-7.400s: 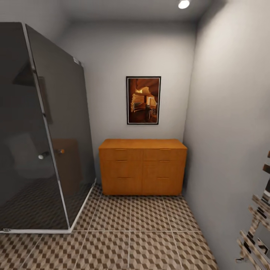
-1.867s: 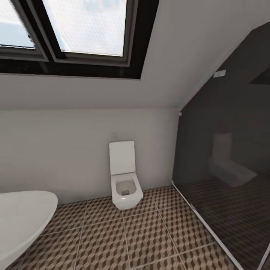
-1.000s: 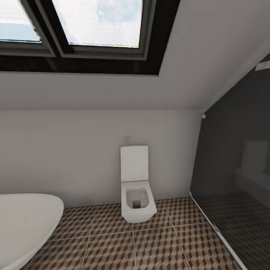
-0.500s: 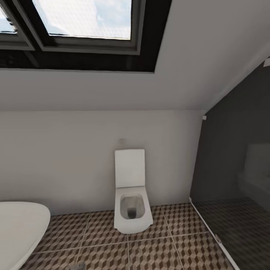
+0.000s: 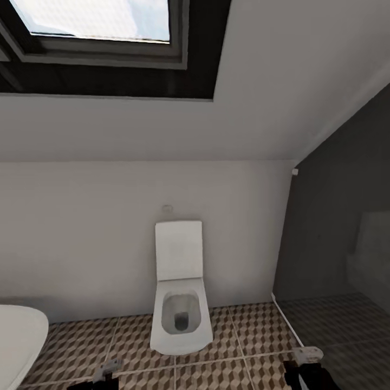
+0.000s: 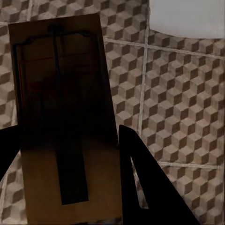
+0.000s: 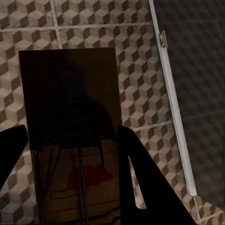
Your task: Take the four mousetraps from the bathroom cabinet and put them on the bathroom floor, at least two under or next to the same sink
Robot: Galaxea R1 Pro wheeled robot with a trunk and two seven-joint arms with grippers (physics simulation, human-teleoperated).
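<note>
In the head view, the robot faced a white toilet (image 5: pixel 180 303) standing against a pale wall, its seat lid raised, beneath a sloped ceiling with a dark-framed skylight (image 5: pixel 103 32). The bathroom floor (image 5: pixel 244 330), tiled in a brown, beige and white cube pattern, ran past the toilet; the curved white edge of a sink (image 5: pixel 19 336) showed at the lower left, and a dark glass shower enclosure (image 5: pixel 341 244) stood at the right. Along the bottom edge the tips of both arms were just in sight, the left gripper (image 5: pixel 106 370) near the sink side and the right gripper (image 5: pixel 307 357) beside the shower's base rail; their openings could not be judged from there. In the left wrist view, the left gripper (image 6: pixel 65 150) had its two dark fingers (image 6: pixel 150 187) closed against the sides of a mousetrap (image 6: pixel 63 117), a flat brown board with a wire frame and a dark bar, held above the patterned tiles, with a white object at the frame's corner. In the right wrist view, the right gripper (image 7: pixel 70 150) likewise clamped a second mousetrap (image 7: pixel 75 140), brown with a red mouse print and wire arms, held over the tiles near the shower's pale base rail (image 7: pixel 176 117).
</note>
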